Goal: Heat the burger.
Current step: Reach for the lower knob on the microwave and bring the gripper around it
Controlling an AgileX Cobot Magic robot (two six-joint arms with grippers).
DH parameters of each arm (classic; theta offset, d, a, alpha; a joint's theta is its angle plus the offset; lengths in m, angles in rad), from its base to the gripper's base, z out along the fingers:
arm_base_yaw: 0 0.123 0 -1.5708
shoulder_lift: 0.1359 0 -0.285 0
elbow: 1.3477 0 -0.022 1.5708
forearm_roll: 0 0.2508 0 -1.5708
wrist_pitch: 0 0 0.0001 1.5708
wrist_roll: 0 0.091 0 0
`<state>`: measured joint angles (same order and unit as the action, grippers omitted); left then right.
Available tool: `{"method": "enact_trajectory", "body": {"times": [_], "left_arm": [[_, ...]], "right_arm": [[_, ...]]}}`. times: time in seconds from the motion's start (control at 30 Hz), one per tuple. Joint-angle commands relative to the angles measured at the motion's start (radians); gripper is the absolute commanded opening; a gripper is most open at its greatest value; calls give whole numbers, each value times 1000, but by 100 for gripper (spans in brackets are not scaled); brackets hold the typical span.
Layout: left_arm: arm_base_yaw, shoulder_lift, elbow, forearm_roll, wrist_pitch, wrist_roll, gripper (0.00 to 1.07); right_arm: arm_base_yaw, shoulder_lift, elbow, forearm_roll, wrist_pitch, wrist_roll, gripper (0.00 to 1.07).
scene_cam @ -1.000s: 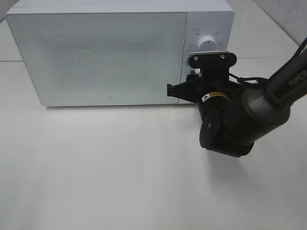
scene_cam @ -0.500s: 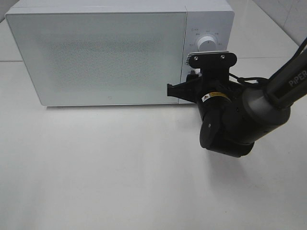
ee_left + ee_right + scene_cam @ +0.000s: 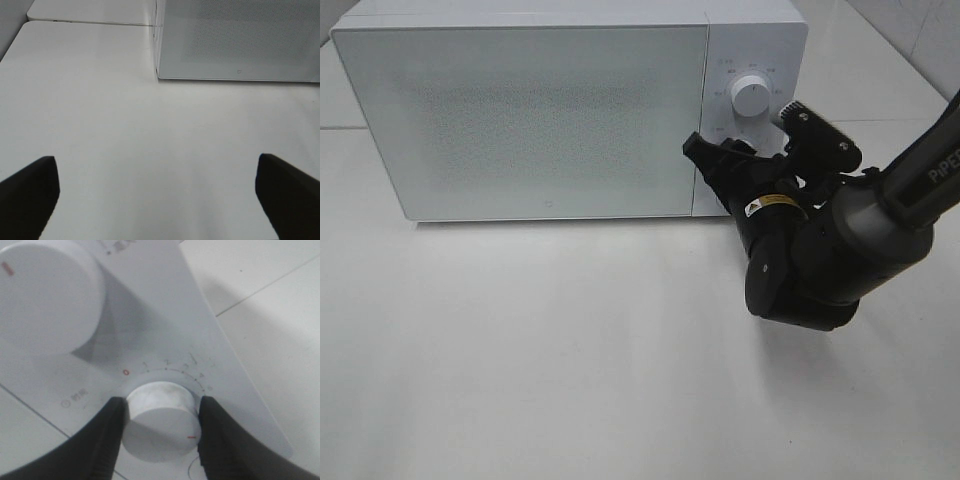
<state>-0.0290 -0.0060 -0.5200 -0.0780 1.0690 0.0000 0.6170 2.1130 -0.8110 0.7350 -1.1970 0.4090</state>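
1. High camera: a white microwave [image 3: 550, 120] stands at the back of a white table [image 3: 520, 350], its door shut. The frosted door front hides the inside.
2. High camera: the control panel, right of the door, carries an upper knob [image 3: 750, 95]. Just below that knob the right arm [image 3: 840, 240] reaches in from the right. Its right fingers [image 3: 696, 147] are up against the lower part of the panel. From here their grip cannot be made out.
3. High camera: the burger does not show, and where it is cannot be told.
4. Left wrist camera: the left fingers [image 3: 27, 195] are spread wide apart with nothing between them, hanging over bare table [image 3: 125, 125]. The front lower corner of the microwave [image 3: 240, 40] lies well ahead of them.
5. Left wrist camera: no burger shows here either.
6. Right wrist camera: the right fingers [image 3: 100, 440] are closed on the lower knob [image 3: 160, 415], one on each side and both touching its rim.
7. Right wrist camera: the knob has a small red mark near one finger. A dial scale arcs around it on the panel [image 3: 165, 330], starting with a red 0, then 1, 2, 3 and 4.
8. Right wrist camera: the larger upper knob [image 3: 42, 295] sits apart from the fingers, with a red mark at its edge. The burger is not seen.
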Motion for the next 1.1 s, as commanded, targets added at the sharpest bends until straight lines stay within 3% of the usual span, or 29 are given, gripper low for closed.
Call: {"method": "enact_trajectory", "body": {"times": [0.03,0.53,0.83,1.1], "left_arm": [[3,-15,2,-4,1,0,100],[3,-15,2,-4,1,0,100],[3,-15,2,-4,1,0,100],[3,-15,2,-4,1,0,100]], "right_arm": [[0,-19,-33,-140,-172,176,0],[0,-19,-33,-135,-204,876,0],[0,-19,-33,-135,-204,1084,0],[0,-19,-33,-137,-204,1103,0]]}}
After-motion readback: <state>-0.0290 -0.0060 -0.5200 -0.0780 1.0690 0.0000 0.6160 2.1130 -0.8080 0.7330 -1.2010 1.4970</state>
